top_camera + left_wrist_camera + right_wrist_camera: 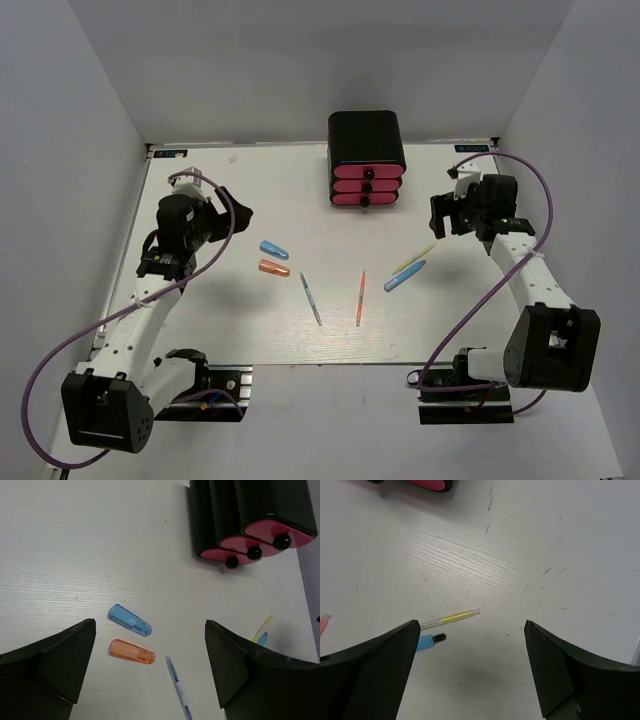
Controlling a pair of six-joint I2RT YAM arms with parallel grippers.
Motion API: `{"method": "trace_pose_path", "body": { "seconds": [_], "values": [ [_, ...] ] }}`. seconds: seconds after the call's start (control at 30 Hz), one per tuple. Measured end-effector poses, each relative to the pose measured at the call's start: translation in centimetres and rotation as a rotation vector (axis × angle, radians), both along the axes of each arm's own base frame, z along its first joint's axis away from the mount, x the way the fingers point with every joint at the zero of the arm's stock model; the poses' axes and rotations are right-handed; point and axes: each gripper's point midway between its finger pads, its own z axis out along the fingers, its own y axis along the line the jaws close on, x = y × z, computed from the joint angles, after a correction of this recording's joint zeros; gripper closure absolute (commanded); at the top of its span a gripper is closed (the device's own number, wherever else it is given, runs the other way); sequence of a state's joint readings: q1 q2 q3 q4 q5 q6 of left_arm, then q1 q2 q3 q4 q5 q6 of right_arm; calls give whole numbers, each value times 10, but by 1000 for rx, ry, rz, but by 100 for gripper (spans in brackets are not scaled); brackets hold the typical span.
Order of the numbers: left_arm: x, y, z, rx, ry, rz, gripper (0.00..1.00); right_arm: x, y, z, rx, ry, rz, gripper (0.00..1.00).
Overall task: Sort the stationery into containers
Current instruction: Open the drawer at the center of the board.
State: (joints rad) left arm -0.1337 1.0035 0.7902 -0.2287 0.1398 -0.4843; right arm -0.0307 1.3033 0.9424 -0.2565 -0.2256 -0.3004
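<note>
A black box (366,140) with three shut pink drawers (367,186) stands at the table's back middle; it also shows in the left wrist view (250,515). A blue capsule (274,249) (130,620) and an orange capsule (274,267) (132,651) lie left of centre. A grey pen (311,298) (178,685), a red pen (360,298), a yellow pen (412,259) (451,617) and a light-blue marker (405,276) (429,641) lie on the table. My left gripper (238,215) (150,672) is open and empty above the capsules. My right gripper (441,217) (470,672) is open and empty above the yellow pen.
The white table (250,320) has grey walls on the left, back and right. The arm bases (200,385) and cables sit at the near edge.
</note>
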Motion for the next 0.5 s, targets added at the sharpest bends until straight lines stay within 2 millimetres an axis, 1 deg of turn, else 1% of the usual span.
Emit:
{"method": "trace_pose_path", "body": {
  "seconds": [0.07,0.13,0.17,0.2,0.23,0.3,0.33,0.37,0.4,0.43,0.47,0.5],
  "values": [
    [1,-7,2,-15,-9,-36,0,-4,3,-3,3,21,24,10],
    [2,-16,-2,-31,2,-79,7,-6,6,-4,2,30,54,10],
    [2,-23,-5,-46,20,-118,13,-7,8,-5,-4,35,78,10],
    [5,-26,-9,-52,35,-132,13,-7,9,-5,-7,37,99,10],
    [8,-34,-13,-64,57,-164,22,-9,13,-5,-4,44,130,10],
    [16,-47,-22,-96,98,-215,33,-13,20,-5,3,45,195,10],
    [18,-53,-27,-110,113,-238,48,-15,24,-5,8,46,226,10],
    [19,-60,-34,-127,134,-262,55,-18,27,-5,14,48,253,10],
    [19,-66,-38,-139,151,-284,62,-20,30,-5,22,51,274,14],
    [19,-73,-42,-148,165,-302,68,-22,34,-5,30,53,293,30],
    [20,-80,-43,-156,175,-325,72,-23,36,-5,35,50,313,52],
    [22,-88,-42,-164,176,-348,72,-24,39,-4,45,49,326,78]
  ]
}}
